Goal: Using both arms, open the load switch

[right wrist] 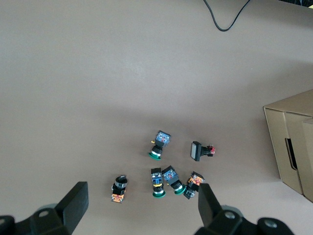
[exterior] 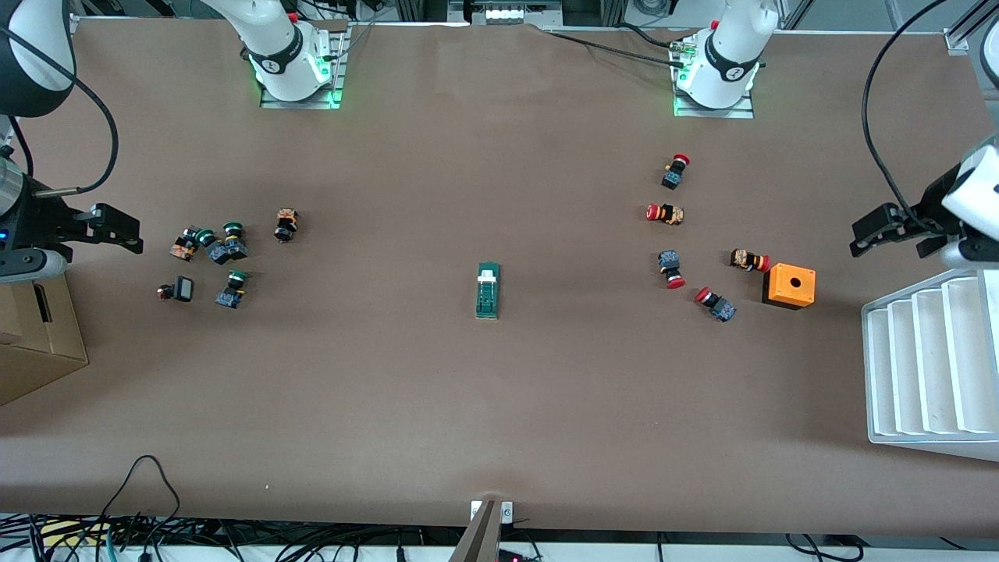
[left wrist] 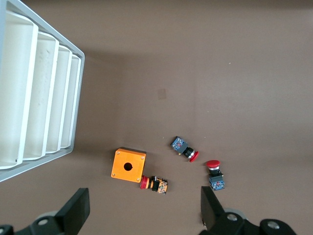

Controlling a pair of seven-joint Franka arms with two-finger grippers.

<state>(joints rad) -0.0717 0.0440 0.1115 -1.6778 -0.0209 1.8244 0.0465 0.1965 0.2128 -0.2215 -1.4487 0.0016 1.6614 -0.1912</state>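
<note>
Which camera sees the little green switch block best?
The front view. It shows the whole load switch lying alone mid-table, with its white tab at the end toward the robots. Neither wrist view shows it: the left one sees an orange box and red buttons, the right one green buttons.

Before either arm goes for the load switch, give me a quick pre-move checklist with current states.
1. Load switch lying alone mid-table, nothing touching it: ok.
2. Left end effector open, empty, above the table near the white rack: ok.
3. Right end effector open, empty, over the table near the cardboard box: ok.
4. Switch already open: cannot tell.
5. Orange box and push buttons apart from the switch: ok.
</note>
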